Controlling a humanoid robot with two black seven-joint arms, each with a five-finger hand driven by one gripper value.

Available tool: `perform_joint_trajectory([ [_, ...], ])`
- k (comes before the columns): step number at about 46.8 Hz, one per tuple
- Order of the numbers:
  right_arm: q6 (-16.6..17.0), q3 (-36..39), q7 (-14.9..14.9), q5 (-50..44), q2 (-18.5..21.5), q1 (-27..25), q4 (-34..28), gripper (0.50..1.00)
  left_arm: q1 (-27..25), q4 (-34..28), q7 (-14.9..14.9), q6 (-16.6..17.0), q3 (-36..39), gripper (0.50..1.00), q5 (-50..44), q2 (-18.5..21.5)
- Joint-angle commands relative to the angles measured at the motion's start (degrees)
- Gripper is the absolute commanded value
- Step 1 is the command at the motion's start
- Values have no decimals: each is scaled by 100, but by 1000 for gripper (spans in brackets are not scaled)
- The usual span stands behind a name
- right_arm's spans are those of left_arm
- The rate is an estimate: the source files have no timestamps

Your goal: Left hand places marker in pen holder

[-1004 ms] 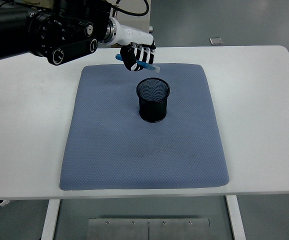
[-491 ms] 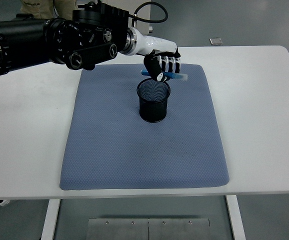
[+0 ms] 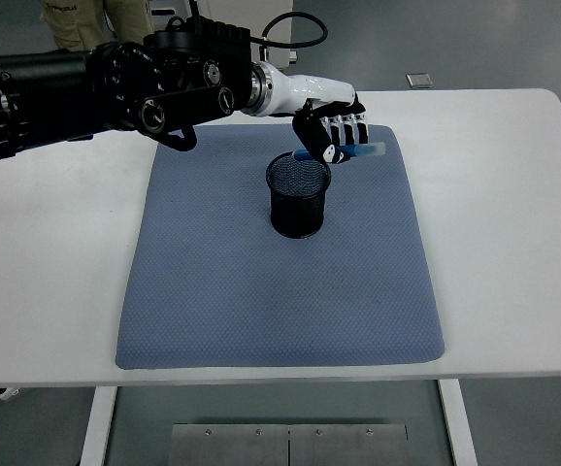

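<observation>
Since the earlier frames we see the left hand (image 3: 334, 131) has travelled rightward from behind and slightly left of the holder to a spot just above and behind the holder's rim, carrying the marker along. We log the black left arm (image 3: 86, 92) stretching further across the counter than before; the holder and mat have not shifted.

Progress, as we judge it: pick-up is done, transport is nearly done, release is not. We see the slim blue marker with a pale cap end (image 3: 358, 151) lying almost horizontal in the hand, pale end poking out to the right, past the far-right rim of the black wire-mesh cylindrical pen holder (image 3: 298, 194). We read the fingers (image 3: 327, 146) as curled round the marker, gripping it. Left to do, we think: tip the marker toward upright, line it over the opening, lower it, let go. The holder looks empty from here, though its mesh interior is dark.

Counts, quick:
- one marker, held in the air
- one pen holder, upright on the mat
- one blue-grey textured rectangular mat (image 3: 261, 291)
- one white counter (image 3: 513, 243)
- one robot hand in view; the right hand is not seen
- one person, partly visible at the top-left edge (image 3: 91, 21)
</observation>
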Motion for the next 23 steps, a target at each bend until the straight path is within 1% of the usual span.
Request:
perform_joint_trajectory([
  [1,0,0,0,0,0,0,0,1000,59,-11,-13,-14,-4,500,-232,0],
  [9,0,0,0,0,0,0,0,1000,183,-29,-21,-14,5,500,-645,0],
  [14,0,0,0,0,0,0,0,1000,183,-29,-21,-75,5,575,-927,0],
  [16,0,0,0,0,0,0,0,1000,183,-29,-21,-93,5,613,-980,0],
  [20,0,0,0,0,0,0,0,1000,191,-29,-21,-102,13,721,-1006,0],
  [21,0,0,0,0,0,0,0,1000,191,-29,-21,-102,13,759,-1006,0],
  [23,0,0,0,0,0,0,0,1000,209,-29,-21,-102,13,859,-1006,0],
])
